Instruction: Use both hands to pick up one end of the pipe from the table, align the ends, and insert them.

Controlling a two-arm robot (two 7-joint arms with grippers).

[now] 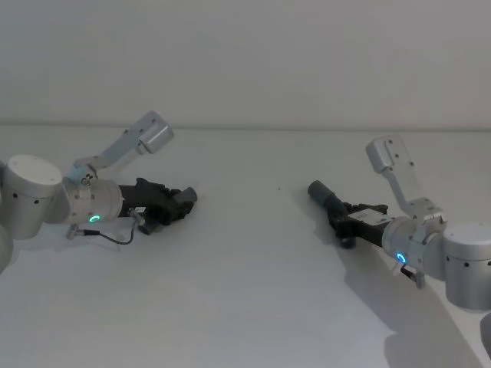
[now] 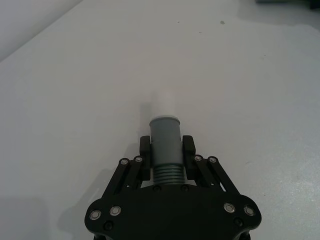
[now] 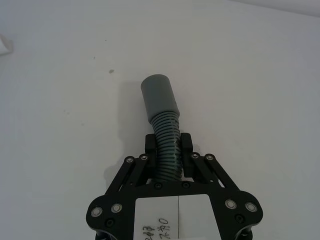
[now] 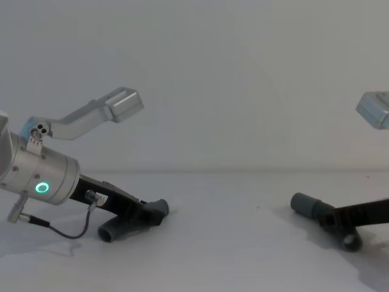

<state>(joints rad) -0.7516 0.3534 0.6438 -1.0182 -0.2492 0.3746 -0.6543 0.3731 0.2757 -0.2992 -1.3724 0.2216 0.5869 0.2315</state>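
Left black plastic tool (image 2: 166,151) pinches the dark-grey plug-tipped hose piece (image 2: 165,132), right tool (image 3: 168,149) the socket-cuffed piece (image 3: 160,96); well apart, aligning and inserting remain.

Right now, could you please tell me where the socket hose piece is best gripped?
On the ribbed section just behind the smooth cuff, coming from the rear, as the right tool does: the ribs likely give purchase and the cuff's mouth is left free.
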